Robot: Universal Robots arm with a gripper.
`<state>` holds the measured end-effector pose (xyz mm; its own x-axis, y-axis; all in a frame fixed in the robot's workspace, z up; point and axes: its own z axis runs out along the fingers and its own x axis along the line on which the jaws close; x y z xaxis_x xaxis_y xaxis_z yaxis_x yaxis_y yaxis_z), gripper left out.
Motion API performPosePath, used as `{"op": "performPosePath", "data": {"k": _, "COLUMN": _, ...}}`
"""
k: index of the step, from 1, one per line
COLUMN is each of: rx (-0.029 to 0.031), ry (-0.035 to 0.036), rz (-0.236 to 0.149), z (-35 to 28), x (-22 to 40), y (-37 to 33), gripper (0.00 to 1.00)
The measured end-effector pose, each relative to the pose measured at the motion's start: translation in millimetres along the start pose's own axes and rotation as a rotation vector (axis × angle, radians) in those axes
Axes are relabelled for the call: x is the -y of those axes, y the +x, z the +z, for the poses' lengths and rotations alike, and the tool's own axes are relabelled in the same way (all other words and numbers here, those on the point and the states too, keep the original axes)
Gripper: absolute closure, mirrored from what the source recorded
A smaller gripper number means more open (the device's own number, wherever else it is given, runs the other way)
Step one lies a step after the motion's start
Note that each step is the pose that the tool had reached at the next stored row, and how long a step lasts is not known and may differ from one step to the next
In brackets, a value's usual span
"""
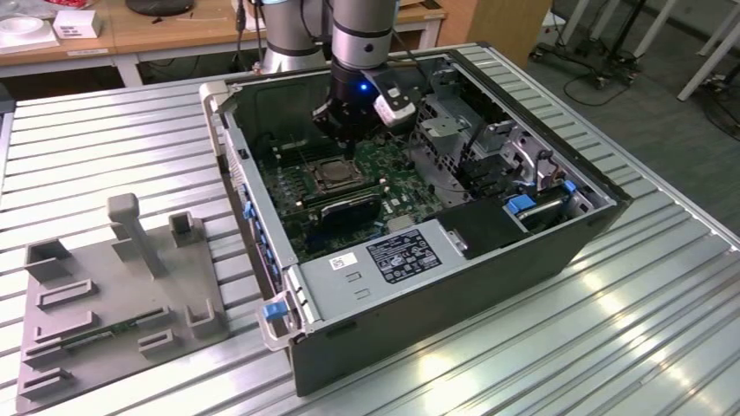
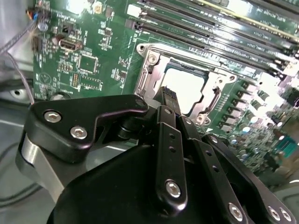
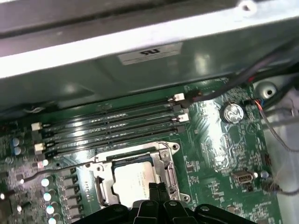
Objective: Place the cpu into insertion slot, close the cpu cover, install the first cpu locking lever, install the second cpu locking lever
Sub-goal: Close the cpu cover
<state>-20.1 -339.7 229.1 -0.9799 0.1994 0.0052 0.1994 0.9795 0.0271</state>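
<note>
The cpu (image 3: 133, 176) lies flat in the insertion slot (image 1: 335, 173), a pale square on the green board inside the open computer case. The silvery cpu cover (image 3: 166, 161) lies down around it, and the chip shows through its window. In the second wrist view the cpu (image 2: 187, 86) and cpu cover (image 2: 152, 58) sit just beyond my fingertips. My gripper (image 3: 157, 187) hangs right over the edge of the socket, its black fingers pressed together with nothing between them. A thin metal lever rod (image 3: 56, 168) sticks out sideways from the socket.
Long black memory slots (image 3: 112, 126) run beside the socket, with the case's metal wall (image 3: 140, 74) behind them. Cables (image 3: 275, 112) lie at the board's edge. A drive cage (image 1: 497, 156) fills the case toward the exterior view's right. A grey fixture block (image 1: 116, 286) stands outside on the slatted table.
</note>
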Motion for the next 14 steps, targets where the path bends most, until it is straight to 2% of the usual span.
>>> {"op": "performPosePath", "data": {"k": 9, "rx": -0.0009, "ry": -0.0095, "rz": -0.118, "z": 0.1, "x": 0.0, "y": 0.0, "gripper": 0.89}}
{"op": "performPosePath", "data": {"k": 12, "rx": -0.0005, "ry": -0.0099, "rz": -0.131, "z": 0.1, "x": 0.0, "y": 0.1, "gripper": 0.89}}
{"op": "performPosePath", "data": {"k": 14, "rx": 0.0026, "ry": -0.0105, "rz": -0.135, "z": 0.1, "x": 0.1, "y": 0.6, "gripper": 0.89}}
